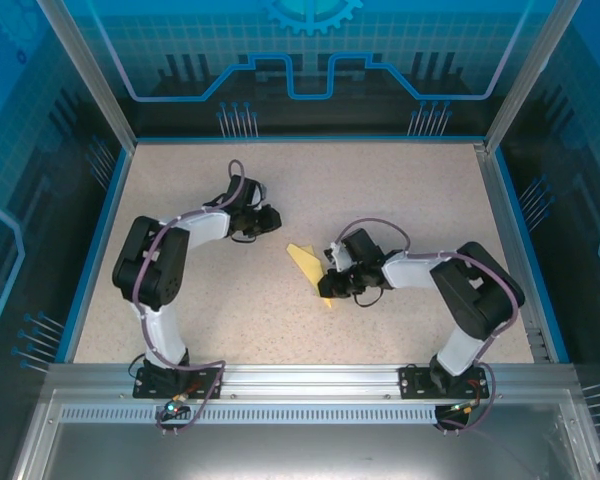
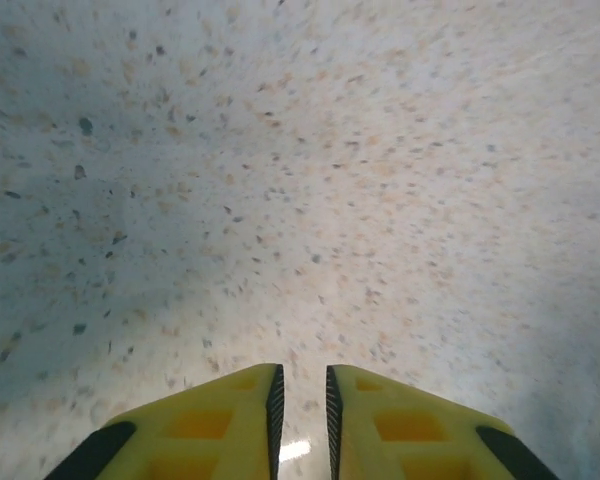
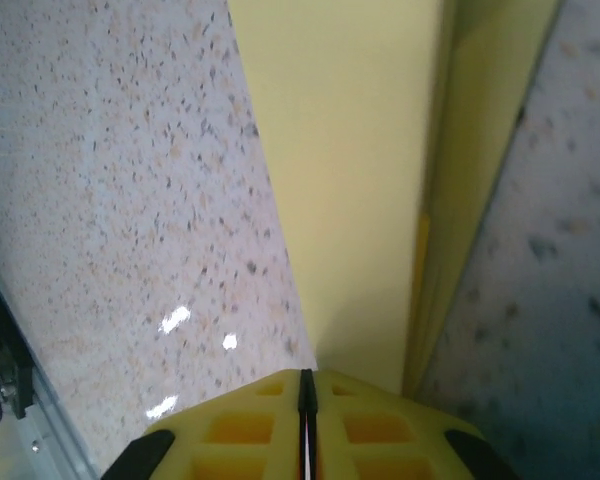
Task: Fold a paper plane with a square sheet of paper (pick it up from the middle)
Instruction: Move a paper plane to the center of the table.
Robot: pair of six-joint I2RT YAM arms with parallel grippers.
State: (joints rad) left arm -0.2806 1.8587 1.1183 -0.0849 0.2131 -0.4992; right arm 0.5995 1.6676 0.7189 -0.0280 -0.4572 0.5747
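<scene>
The paper plane (image 1: 305, 262) is a pale-yellow folded dart lying on the speckled table (image 1: 400, 190) near the middle. My right gripper (image 1: 330, 273) sits over its near right end. In the right wrist view the pale-yellow paper plane (image 3: 350, 180) runs straight out from my right gripper (image 3: 306, 378), whose jaws are pressed together with a thin pale sliver between the pads. A raised fold runs along the plane's right side. My left gripper (image 1: 272, 218) hovers behind and left of the plane, apart from it. Seen from the left wrist, the left gripper (image 2: 305, 375) stands slightly open over bare table.
A blue frame (image 1: 98, 240) and aluminium posts wall the table on the left, back and right. An aluminium rail (image 1: 300, 378) runs along the near edge, between the arm bases. Bare tabletop lies behind and to both sides of the arms.
</scene>
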